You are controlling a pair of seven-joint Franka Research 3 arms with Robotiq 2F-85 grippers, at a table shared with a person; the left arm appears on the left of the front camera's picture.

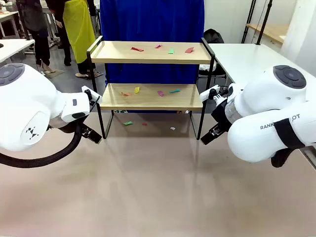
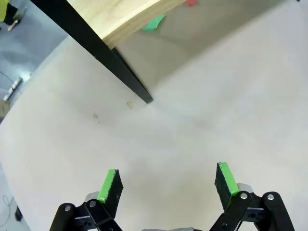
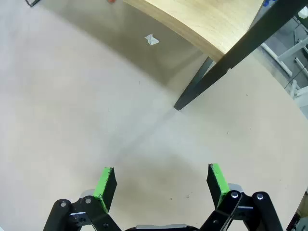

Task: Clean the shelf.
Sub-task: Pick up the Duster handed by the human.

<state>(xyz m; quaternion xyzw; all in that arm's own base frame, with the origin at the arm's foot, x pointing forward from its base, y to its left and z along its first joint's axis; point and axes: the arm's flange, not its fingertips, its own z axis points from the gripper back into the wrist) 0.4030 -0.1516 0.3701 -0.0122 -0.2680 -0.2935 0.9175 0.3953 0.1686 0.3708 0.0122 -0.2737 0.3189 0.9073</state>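
- Standing at the beige tabletop's far side, the shelf carries coloured paper scraps on both boards; the right arm reads "RANK…OT", partly hidden.
- Left wrist: left gripper spread wide, empty, near the shelf.
- Right wrist: right gripper equally wide, empty.

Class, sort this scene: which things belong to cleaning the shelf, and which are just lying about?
Job: shelf; top-board scraps; lower-board scraps.
Lying about: blue curtain; white table.
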